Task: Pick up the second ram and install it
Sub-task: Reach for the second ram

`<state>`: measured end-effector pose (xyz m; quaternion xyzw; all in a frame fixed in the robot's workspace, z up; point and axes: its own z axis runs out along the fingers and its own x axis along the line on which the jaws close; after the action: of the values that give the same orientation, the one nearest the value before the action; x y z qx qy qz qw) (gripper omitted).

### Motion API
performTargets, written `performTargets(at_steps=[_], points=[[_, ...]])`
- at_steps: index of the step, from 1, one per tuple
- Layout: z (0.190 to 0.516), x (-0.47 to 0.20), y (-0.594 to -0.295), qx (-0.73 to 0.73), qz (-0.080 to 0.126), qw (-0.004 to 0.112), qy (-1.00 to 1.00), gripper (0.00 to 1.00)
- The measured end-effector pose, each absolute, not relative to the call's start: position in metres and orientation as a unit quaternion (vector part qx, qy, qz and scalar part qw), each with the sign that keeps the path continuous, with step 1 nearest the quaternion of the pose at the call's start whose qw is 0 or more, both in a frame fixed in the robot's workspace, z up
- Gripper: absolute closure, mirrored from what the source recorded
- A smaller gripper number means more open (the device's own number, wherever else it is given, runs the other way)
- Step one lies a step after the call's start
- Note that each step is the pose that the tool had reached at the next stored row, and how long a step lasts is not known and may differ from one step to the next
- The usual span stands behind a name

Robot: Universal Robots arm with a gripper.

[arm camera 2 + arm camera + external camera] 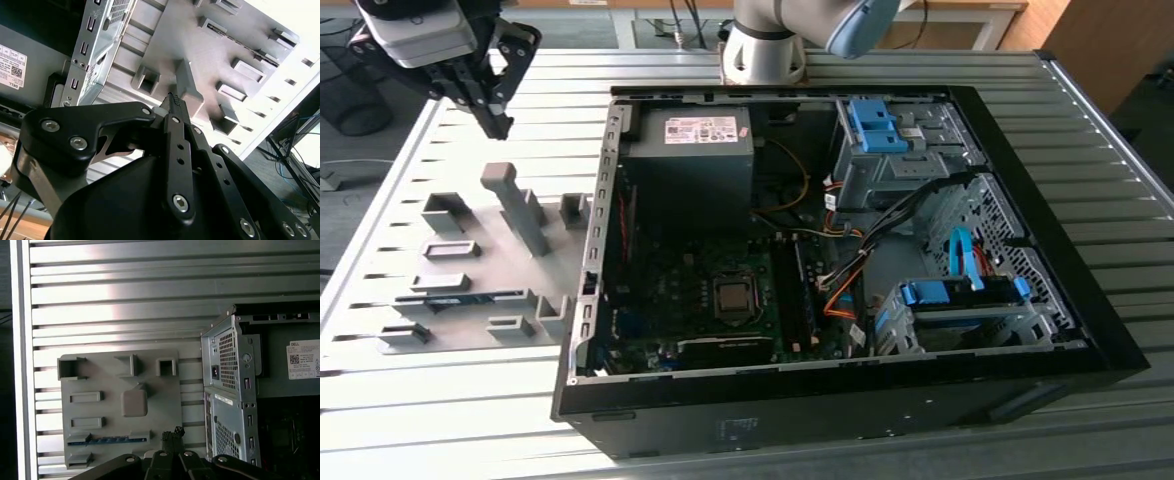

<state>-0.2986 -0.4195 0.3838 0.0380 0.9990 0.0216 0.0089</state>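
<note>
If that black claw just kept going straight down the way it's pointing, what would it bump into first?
Most likely the grey holder plate, at or beside its tall upright block, which sits almost under the gripper. Depth is hard to judge, so which is uncertain.

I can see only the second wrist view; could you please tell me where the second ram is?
Observer: In the first wrist view the second ram sits in a long slot of the grey holder plate, untouched.
Operator: Thank you. Where is the claw?
Observer: In the exterior view the claw hangs above that plate, shut and empty, clear of the ram.
Operator: And the computer?
Observer: The open case lies at the exterior view's right of the plate, its motherboard exposed.
</note>
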Motion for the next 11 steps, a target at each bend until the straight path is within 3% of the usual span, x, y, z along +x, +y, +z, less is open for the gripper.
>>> performTargets(at_steps=[11], points=[[0.3838, -0.3041, -0.4195, 0.038, 0.022, 0.009, 0.999, 0.90]])
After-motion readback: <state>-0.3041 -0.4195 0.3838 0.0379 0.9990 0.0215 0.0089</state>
